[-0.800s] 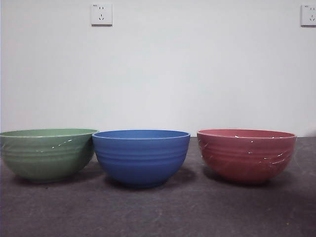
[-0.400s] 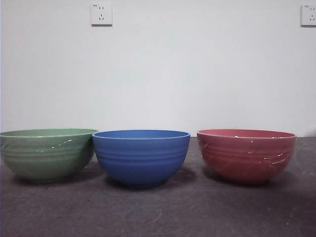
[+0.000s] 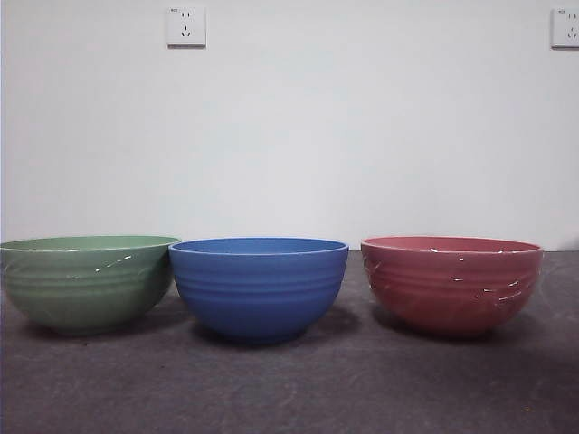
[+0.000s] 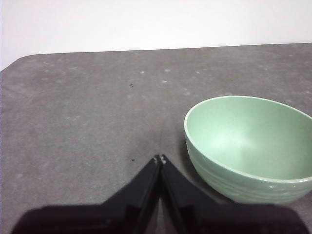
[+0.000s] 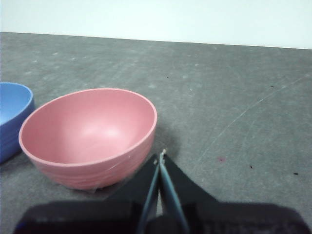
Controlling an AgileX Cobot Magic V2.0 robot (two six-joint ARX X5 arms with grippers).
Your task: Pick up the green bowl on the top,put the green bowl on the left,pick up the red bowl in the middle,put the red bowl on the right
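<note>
Three bowls stand in a row on the dark table in the front view. The green bowl [image 3: 86,282] is at the left and the red bowl [image 3: 451,283] at the right, both upright and empty. In the left wrist view my left gripper [image 4: 160,159] is shut with nothing in it, just beside the green bowl [image 4: 248,146] and apart from it. In the right wrist view my right gripper [image 5: 161,156] is shut and empty, close to the red bowl [image 5: 90,134]. Neither arm shows in the front view.
A blue bowl [image 3: 259,286] stands in the middle between the other two, almost touching the green one; its edge [image 5: 12,117] shows in the right wrist view. Grey table [image 3: 289,389] runs to a white wall with two sockets [image 3: 185,26].
</note>
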